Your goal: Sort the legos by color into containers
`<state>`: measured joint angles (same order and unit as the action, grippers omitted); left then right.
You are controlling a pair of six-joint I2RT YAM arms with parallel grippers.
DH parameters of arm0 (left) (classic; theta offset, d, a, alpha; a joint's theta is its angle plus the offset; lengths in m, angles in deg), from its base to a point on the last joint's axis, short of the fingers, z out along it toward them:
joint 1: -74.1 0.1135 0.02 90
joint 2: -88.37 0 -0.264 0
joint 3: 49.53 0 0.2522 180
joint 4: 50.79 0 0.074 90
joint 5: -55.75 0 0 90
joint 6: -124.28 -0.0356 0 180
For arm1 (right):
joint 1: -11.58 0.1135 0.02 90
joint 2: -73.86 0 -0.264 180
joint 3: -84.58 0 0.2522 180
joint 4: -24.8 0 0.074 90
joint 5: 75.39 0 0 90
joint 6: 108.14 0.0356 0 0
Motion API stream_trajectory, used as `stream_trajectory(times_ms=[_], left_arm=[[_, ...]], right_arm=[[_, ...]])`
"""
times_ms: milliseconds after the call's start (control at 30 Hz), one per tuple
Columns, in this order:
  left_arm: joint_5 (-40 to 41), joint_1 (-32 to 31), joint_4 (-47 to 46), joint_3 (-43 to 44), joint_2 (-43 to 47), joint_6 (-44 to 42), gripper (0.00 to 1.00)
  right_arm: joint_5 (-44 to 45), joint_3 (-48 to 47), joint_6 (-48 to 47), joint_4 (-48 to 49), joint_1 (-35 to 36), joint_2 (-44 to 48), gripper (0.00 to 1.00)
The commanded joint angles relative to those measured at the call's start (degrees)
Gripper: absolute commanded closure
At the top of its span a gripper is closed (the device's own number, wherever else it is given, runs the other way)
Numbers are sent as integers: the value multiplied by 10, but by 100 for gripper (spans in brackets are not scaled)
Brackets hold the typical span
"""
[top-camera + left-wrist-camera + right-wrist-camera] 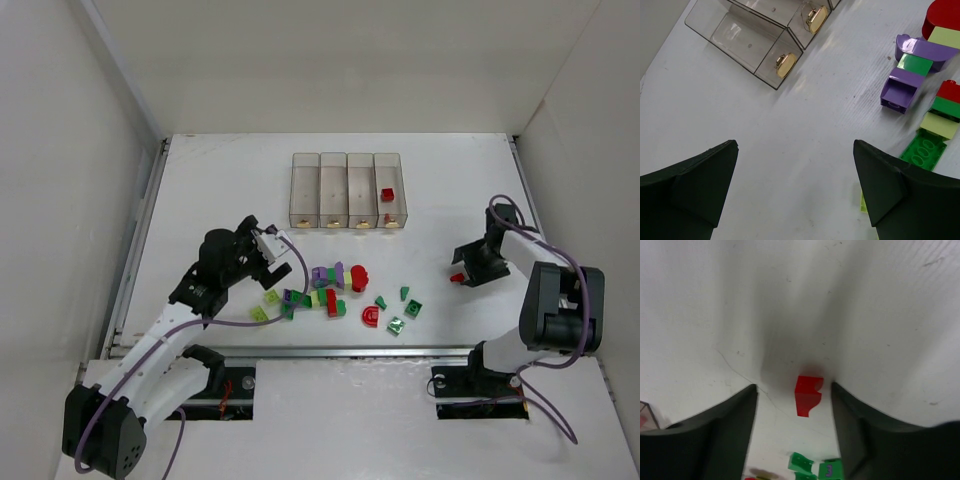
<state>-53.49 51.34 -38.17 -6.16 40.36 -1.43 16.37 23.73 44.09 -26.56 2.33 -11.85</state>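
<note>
**Sorting run: early stage, most bricks unsorted**

Done so far: one red brick (387, 194) lies in the rightmost of the four clear bins (306, 188), which sit at the far middle of the worktop (220, 190). A second small red speck shows at that bin's near end, but I cannot tell what it is. The other three bins look empty to me.

Left to do: nearly everything. The main pile of bricks (330, 290), which is red, green, purple and pale yellow-green, lies near centre. A few green strays (404, 293) lie just to its right.

Right pincer (463, 270): at the right side, well apart from the pile. It is low over a lone red brick (808, 395), with the jaws apart on either side of it. The wrist view shows a gap on each side, so there is no grip yet.

Left pincer (795, 165): jaws wide apart and holding nothing, over bare worktop just left of the pile.

Judgement: the lone red brick is the piece in hand, and it belongs with the red one in the rightmost bin.
</note>
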Motion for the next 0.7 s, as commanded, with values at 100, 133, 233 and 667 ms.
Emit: stream_trajectory(times_ms=[100, 133, 233, 667], left_arm=[[4, 1, -30, -4, 2, -2, 1], [4, 1, -30, -4, 2, -2, 1], [4, 1, -30, -4, 2, -2, 1], [4, 6, -25, -4, -3, -2, 1]], right_arm=[[14, 2, 15, 32, 9, -14, 65], [19, 2, 15, 32, 9, -14, 73], [19, 2, -2, 32, 9, -9, 99], [169, -257, -147, 31, 193, -12, 100]])
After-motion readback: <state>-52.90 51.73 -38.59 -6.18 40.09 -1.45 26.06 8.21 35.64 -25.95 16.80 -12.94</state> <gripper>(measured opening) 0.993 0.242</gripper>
